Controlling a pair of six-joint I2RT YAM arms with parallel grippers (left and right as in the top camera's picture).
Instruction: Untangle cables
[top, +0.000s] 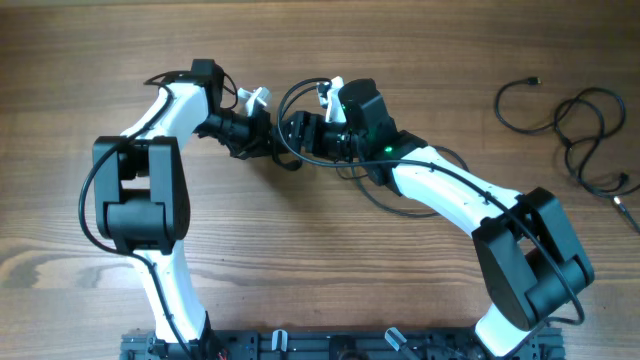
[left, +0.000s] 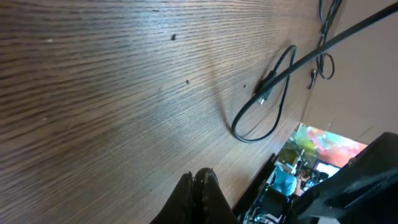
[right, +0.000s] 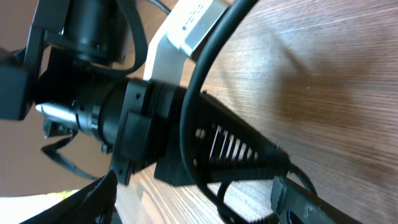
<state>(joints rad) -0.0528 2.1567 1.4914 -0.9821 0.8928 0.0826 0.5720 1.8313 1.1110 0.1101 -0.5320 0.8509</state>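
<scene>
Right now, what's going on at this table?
Two robot arms meet in the middle, a black cable lying by them. The left tool is shut; the right tool stands open right beside it. Whether either holds the cable isn't clear. More cables lie loose off to the right.

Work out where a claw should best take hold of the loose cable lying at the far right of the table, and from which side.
Take the cable on the single curved stretch just behind its plug, coming straight down astride it. There it lies flat and alone; further right the loops cross, so a grip would likely catch two strands.
</scene>
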